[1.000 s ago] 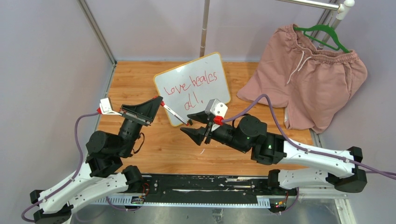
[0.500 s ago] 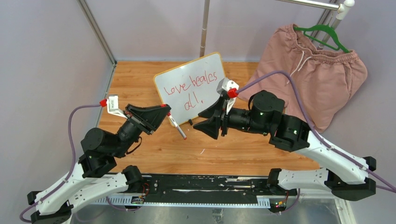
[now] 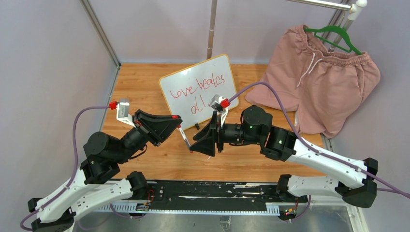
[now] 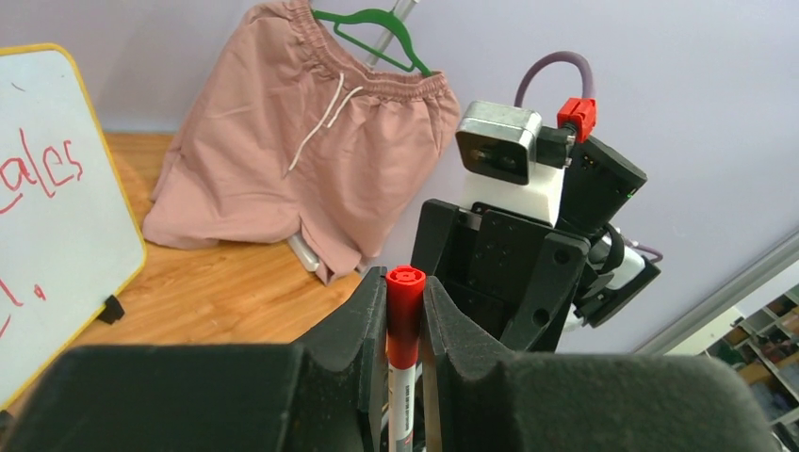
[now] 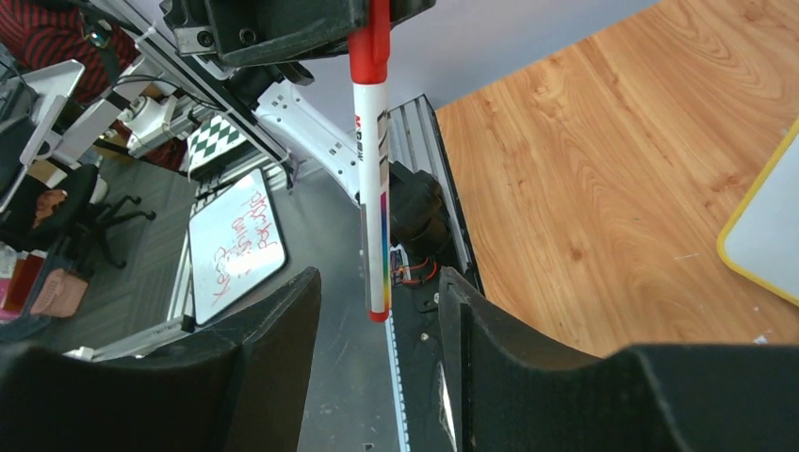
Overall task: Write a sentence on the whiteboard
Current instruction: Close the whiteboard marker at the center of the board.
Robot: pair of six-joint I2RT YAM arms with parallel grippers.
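Observation:
The whiteboard (image 3: 199,91) with its yellow-orange frame stands tilted on the wooden table. It bears the sentence (image 3: 200,89) in red, "love heales all!", in two lines. My left gripper (image 3: 177,126) is shut on the red end of a white marker (image 3: 185,138), in front of the board. In the left wrist view the marker (image 4: 405,315) is pinched between the fingers of the left gripper (image 4: 405,279). My right gripper (image 3: 199,143) is open. In the right wrist view its fingers straddle the free end of the marker (image 5: 376,188) without touching it, the right gripper (image 5: 379,282) being half open.
Pink shorts (image 3: 321,79) on a green hanger (image 3: 336,36) lie at the back right, also in the left wrist view (image 4: 301,141). A metal pole (image 3: 211,29) stands behind the board. The board's corner (image 5: 768,235) shows at the right of the right wrist view.
My left gripper has drawn the marker away from the board toward the table's front. My right gripper rose beside the board, then swung down and left to the marker's free end.

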